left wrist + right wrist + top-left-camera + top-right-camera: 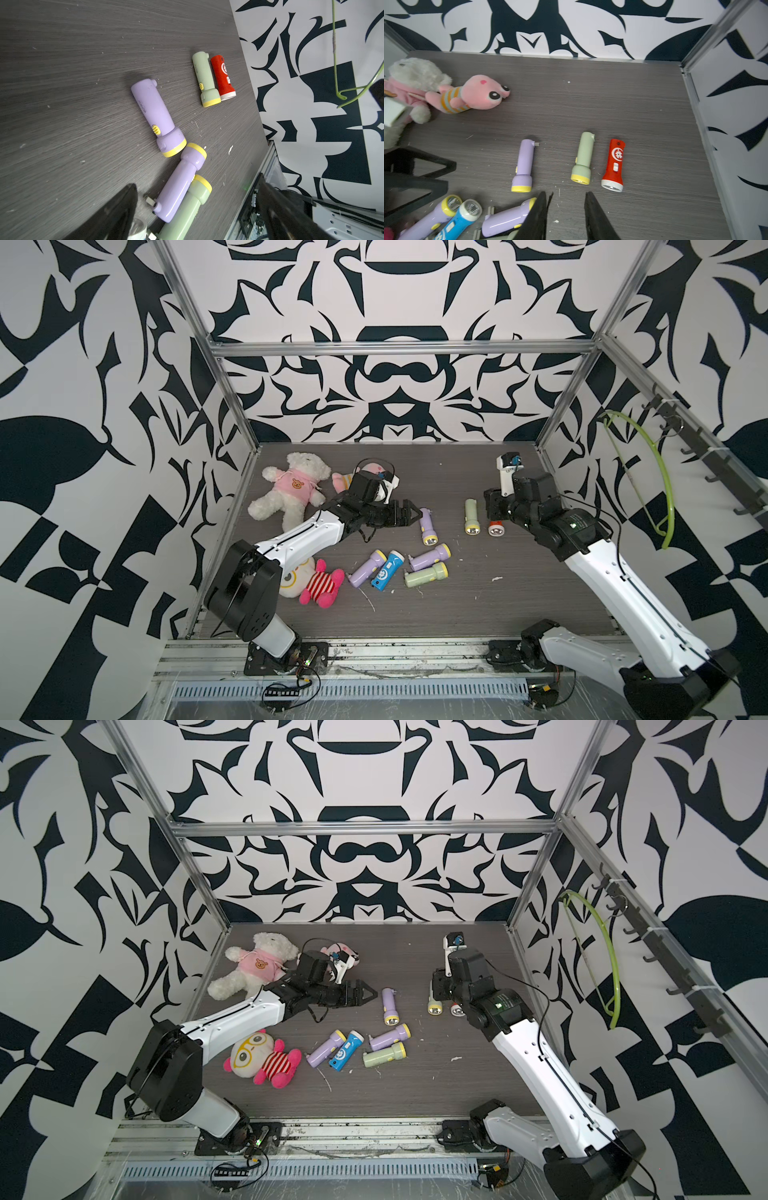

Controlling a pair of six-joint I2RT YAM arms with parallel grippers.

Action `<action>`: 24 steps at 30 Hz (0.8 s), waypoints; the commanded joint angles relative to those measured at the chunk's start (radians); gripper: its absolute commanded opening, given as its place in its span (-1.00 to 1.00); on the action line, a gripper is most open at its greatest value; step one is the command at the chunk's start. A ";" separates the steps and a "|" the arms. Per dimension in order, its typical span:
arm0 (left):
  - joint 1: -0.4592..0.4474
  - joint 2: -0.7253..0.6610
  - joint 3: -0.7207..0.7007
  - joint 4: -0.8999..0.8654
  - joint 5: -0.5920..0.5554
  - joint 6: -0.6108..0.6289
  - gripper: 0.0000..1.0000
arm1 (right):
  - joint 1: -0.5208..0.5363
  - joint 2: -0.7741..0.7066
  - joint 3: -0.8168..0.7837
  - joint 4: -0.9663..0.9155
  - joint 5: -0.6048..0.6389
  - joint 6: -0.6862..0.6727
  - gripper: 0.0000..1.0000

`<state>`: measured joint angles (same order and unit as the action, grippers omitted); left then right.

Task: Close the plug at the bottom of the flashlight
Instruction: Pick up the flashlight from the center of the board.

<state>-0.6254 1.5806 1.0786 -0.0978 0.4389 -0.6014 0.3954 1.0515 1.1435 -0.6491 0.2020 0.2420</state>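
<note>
Left gripper [414, 511] agape beside purple flashlight [427, 526], right arm [582, 531] bent downward

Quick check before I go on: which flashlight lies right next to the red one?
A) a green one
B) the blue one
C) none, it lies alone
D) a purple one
A: in the right wrist view, a green flashlight lies side by side with the red flashlight, pointing the same way.
</note>
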 commanded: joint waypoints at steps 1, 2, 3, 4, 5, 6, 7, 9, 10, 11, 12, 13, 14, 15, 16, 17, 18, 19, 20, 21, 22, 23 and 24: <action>-0.007 0.029 0.055 -0.022 -0.005 0.022 0.90 | -0.020 -0.030 -0.022 0.005 0.062 0.029 -0.30; -0.010 0.038 0.065 -0.032 -0.009 0.027 0.90 | -0.025 -0.031 -0.026 0.006 0.063 0.029 -0.30; -0.015 0.048 0.077 -0.046 -0.015 0.033 0.90 | -0.031 -0.032 -0.029 0.006 0.064 0.030 -0.30; -0.021 0.058 0.090 -0.059 -0.025 0.040 0.91 | -0.036 -0.031 -0.031 0.005 0.064 0.030 -0.29; -0.027 0.067 0.102 -0.073 -0.033 0.047 0.91 | -0.039 -0.030 -0.031 0.004 0.064 0.031 -0.29; -0.035 0.078 0.115 -0.087 -0.045 0.053 0.92 | -0.043 -0.026 -0.030 0.002 0.061 0.032 -0.29; -0.042 0.088 0.126 -0.099 -0.055 0.059 0.92 | -0.045 -0.024 -0.028 -0.001 0.058 0.035 -0.29; -0.057 0.115 0.150 -0.116 -0.070 0.064 0.93 | -0.047 -0.020 -0.026 -0.002 0.052 0.038 -0.26; -0.068 0.135 0.167 -0.132 -0.076 0.068 0.93 | -0.049 -0.019 -0.027 -0.002 0.051 0.041 -0.23; -0.079 0.153 0.184 -0.147 -0.084 0.073 0.93 | -0.049 -0.019 -0.027 -0.002 0.050 0.044 -0.21; -0.091 0.180 0.205 -0.168 -0.104 0.078 0.93 | -0.050 -0.020 -0.028 -0.002 0.048 0.045 -0.19; -0.101 0.208 0.230 -0.194 -0.127 0.084 0.93 | -0.050 -0.020 -0.028 -0.003 0.045 0.045 -0.18; -0.110 0.236 0.251 -0.217 -0.146 0.089 0.91 | -0.050 -0.021 -0.028 -0.003 0.039 0.045 -0.18; -0.119 0.265 0.277 -0.239 -0.166 0.092 0.89 | -0.051 -0.021 -0.028 -0.002 0.034 0.044 -0.18; -0.124 0.294 0.302 -0.260 -0.187 0.092 0.87 | -0.051 -0.021 -0.027 -0.004 0.031 0.042 -0.18; -0.130 0.318 0.323 -0.279 -0.200 0.095 0.85 | -0.052 -0.019 -0.028 -0.004 0.031 0.042 -0.18; -0.139 0.342 0.350 -0.298 -0.219 0.097 0.82 | -0.053 -0.019 -0.028 -0.004 0.030 0.040 -0.18; -0.147 0.365 0.375 -0.319 -0.242 0.099 0.81 | -0.052 -0.018 -0.028 -0.005 0.031 0.039 -0.18; -0.154 0.379 0.395 -0.335 -0.265 0.101 0.80 | -0.052 -0.016 -0.029 -0.006 0.034 0.040 -0.18; -0.163 0.397 0.414 -0.352 -0.289 0.105 0.80 | -0.052 -0.014 -0.030 -0.006 0.034 0.040 -0.18; -0.170 0.411 0.436 -0.372 -0.314 0.107 0.80 | -0.052 -0.012 -0.029 -0.006 0.034 0.040 -0.18; -0.176 0.425 0.454 -0.388 -0.336 0.110 0.80 | -0.052 -0.010 -0.029 -0.005 0.034 0.041 -0.18; -0.182 0.441 0.475 -0.411 -0.359 0.112 0.80 | -0.053 -0.010 -0.029 -0.004 0.034 0.040 -0.18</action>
<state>-0.7948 1.9987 1.4956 -0.4095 0.1757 -0.5140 0.3481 1.0416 1.1095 -0.6643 0.2317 0.2718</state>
